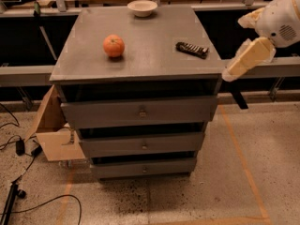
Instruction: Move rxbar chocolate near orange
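The rxbar chocolate (192, 49), a flat dark bar with pale lettering, lies on the right side of the grey cabinet top (140, 64), close to the right edge. The orange (114, 46) sits on the left-centre of the same top, well apart from the bar. My arm's white and cream links (248, 57) reach in from the right edge of the view, just beyond the cabinet's right front corner. The gripper itself is in view.
A white bowl (142, 7) stands at the back edge of the cabinet top. The cabinet has three drawers (140, 111) below. A cardboard box (54, 130) and cables (18, 146) lie on the floor at the left. Rails run behind.
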Controlling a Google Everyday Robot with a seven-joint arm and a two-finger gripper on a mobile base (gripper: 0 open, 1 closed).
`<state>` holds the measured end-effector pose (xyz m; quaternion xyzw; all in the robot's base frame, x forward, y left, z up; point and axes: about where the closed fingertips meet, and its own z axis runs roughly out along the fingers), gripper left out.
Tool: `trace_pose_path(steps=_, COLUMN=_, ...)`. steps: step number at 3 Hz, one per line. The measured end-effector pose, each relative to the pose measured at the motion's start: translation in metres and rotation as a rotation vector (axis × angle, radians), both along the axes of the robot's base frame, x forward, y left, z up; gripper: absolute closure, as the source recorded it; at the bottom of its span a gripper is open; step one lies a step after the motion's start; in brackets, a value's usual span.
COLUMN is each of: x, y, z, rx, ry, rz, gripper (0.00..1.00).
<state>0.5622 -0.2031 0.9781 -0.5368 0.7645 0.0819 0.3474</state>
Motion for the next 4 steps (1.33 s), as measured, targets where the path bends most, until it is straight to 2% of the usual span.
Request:
trace_pose_path(steps=1, x=0.073, y=0.006, z=-0.010, rx=0.189, ry=-0.039, rz=-0.030, gripper=0.00)
trace_pose_path(steps=2, x=0.133, y=0.002, z=-0.031, rx=0.307, ry=-0.044, rz=-0.058, gripper=0.00)
trace_pose_path(steps=3, x=0.176, y=-0.005, z=-0.055, rx=0.341, ry=-0.019, rz=-0.104, gripper=0.00)
trace_pose_path(steps=4, x=0.207, y=-0.001, z=-0.076, rx=0.344, ry=0.002, rz=-0.122, gripper=0.00)
